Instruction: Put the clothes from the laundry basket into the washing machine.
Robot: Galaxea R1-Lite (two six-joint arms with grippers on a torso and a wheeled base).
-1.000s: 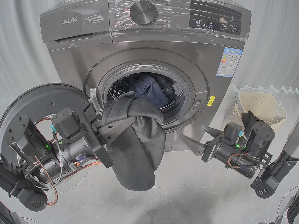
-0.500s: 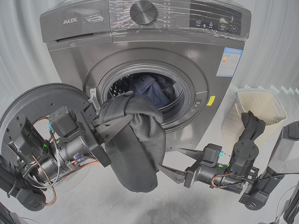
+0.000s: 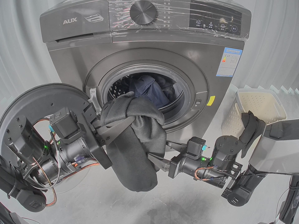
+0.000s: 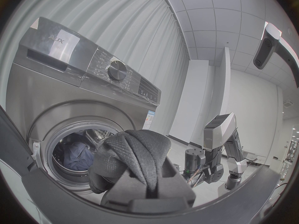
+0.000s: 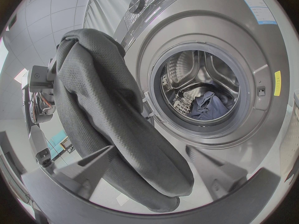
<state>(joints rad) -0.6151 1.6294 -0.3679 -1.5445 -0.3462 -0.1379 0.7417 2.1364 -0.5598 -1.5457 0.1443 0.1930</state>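
My left gripper (image 3: 123, 123) is shut on a dark grey garment (image 3: 137, 147), held just in front of the washing machine's open port (image 3: 146, 91). The cloth bunches over the gripper (image 4: 146, 187) and hangs down in a long fold (image 5: 124, 134). My right gripper (image 3: 162, 155) is open at the right side of that fold, low down. The fold's lower part lies between its spread fingers (image 5: 90, 165). A blue garment (image 3: 149, 89) lies inside the drum (image 5: 202, 87). The cream laundry basket (image 3: 264, 105) stands at the right with a dark cloth (image 3: 250, 126) draped over its rim.
The round door (image 3: 37, 105) stands swung open to the left, behind my left arm. The machine's grey front (image 3: 143, 53) fills the space ahead. Bare grey floor (image 3: 174, 199) lies below the hanging garment.
My right arm has swung left and down from beside the basket to the hanging fold of the grey garment. The left gripper and its garment have barely shifted.
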